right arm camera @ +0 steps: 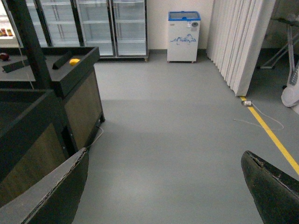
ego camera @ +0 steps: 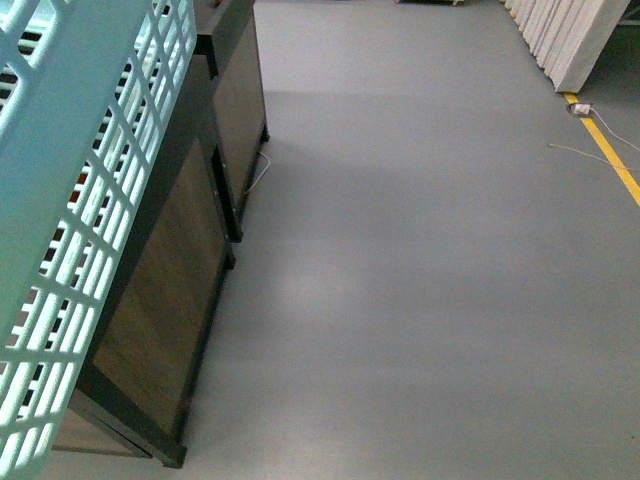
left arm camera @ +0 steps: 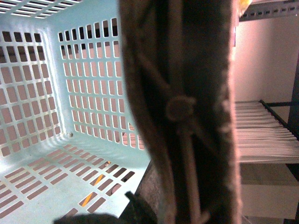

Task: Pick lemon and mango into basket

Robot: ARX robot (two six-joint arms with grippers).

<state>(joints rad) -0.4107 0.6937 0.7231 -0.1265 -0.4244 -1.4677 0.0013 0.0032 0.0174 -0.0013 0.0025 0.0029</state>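
I see the basket [ego camera: 70, 200] at my far left, close against the front camera and beside the dark display stands [ego camera: 170, 300]. Its slotted wall is tilted and its long side runs away from me. The left wrist camera looks into it past a blurred brown bar [left arm camera: 187, 112], so I cannot tell whether my left gripper is clamped, while my right gripper [right arm camera: 163, 186] is spread wide over the floor [right arm camera: 177, 130], well apart from the basket.

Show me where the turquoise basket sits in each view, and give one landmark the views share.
Front view: the basket fills the left edge, slotted wall close to the camera.
Left wrist view: its inside fills the left half, partly behind a brown blurred shape.
Right wrist view: not in it.
Shared landmark: the yellow floor line, front and right wrist views.
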